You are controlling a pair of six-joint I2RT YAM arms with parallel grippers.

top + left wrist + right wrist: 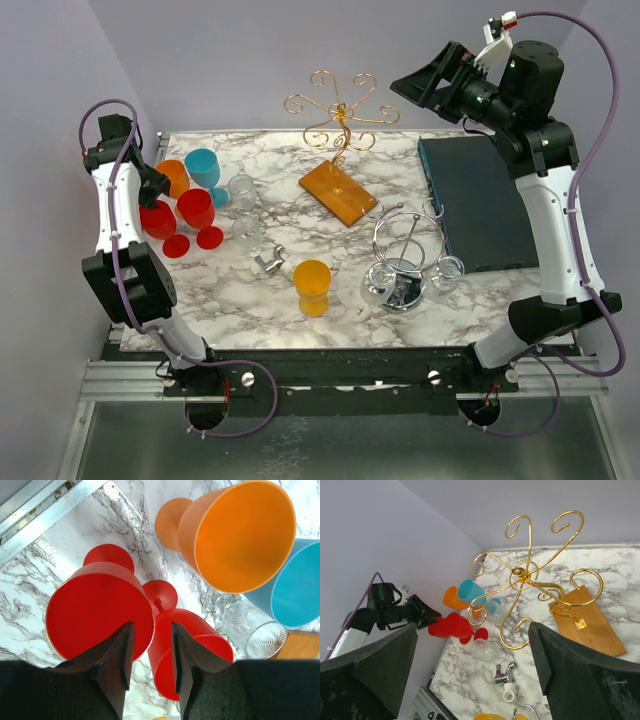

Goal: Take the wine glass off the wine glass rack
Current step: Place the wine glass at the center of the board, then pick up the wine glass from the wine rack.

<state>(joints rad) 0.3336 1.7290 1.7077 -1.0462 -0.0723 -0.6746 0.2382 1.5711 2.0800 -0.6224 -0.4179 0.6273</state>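
Right wrist: gold curly-wire rack (522,575) on wooden base (590,625), right end effector (472,630) spread wide.

Close by the left pincer (151,630) stand two red goblets (196,208) and one blue goblet (203,168). There are two orange goblets (312,287), one beside that pincer and one well away from it. Clear glasses (241,190): four, I think, though one is hard to make out. One gold rack (340,110), one chrome rack (400,240), one dark case (480,200).

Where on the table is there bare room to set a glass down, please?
Bare marble lies along the near edge, left of the lone orange cup, and at the back between the blue cup and the gold rack. It is crowded around the red cups at the left and the chrome stand.
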